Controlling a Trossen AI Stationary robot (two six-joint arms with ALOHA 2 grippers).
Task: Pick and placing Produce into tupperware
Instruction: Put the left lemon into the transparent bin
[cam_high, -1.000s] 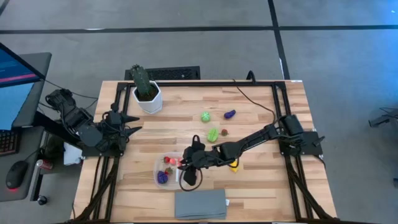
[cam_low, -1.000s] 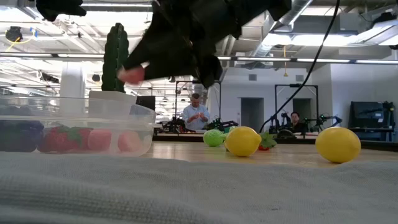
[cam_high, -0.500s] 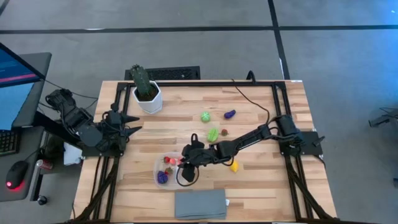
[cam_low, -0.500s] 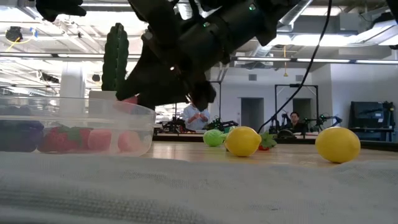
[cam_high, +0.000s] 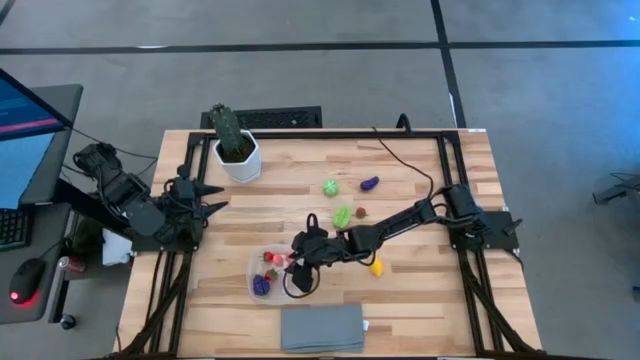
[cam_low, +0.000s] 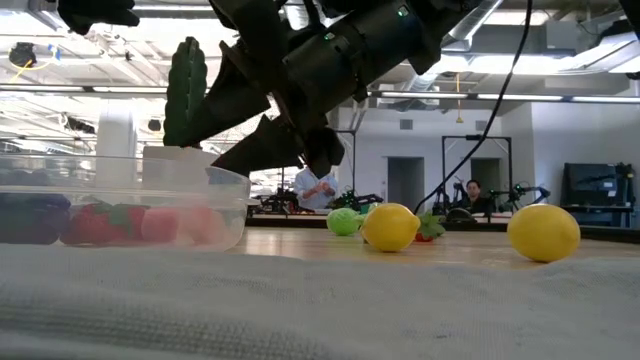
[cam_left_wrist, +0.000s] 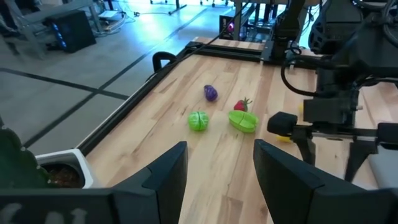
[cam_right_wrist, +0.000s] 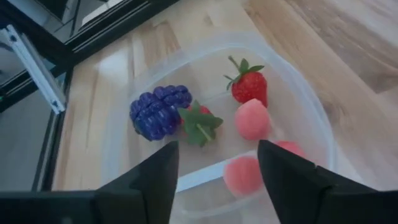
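Observation:
The clear tupperware (cam_high: 257, 270) stands on the table near its front edge. It holds a purple grape bunch (cam_right_wrist: 160, 109), two red strawberries (cam_right_wrist: 250, 86) and three pink pieces (cam_right_wrist: 252, 119). My right gripper (cam_right_wrist: 217, 186) hangs open just above the tupperware's right rim (cam_low: 215, 140), touching nothing. More produce lies on the table: two green pieces (cam_high: 330, 187), a purple piece (cam_high: 369, 183), a small red one (cam_high: 361, 212) and yellow lemons (cam_low: 390, 227). My left gripper (cam_left_wrist: 217, 180) waits open at the table's left edge (cam_high: 215, 195).
A green cactus in a white pot (cam_high: 233, 145) stands at the far left. A grey folded cloth (cam_high: 322, 327) lies at the front edge, just in front of the tupperware. A black cable (cam_high: 405, 160) runs over the far right of the table. People show in the room behind.
My right gripper has sunk toward the tupperware's right rim with a pink piece between its fingertips. It has then opened and let the piece go, and the piece is no longer between the fingers.

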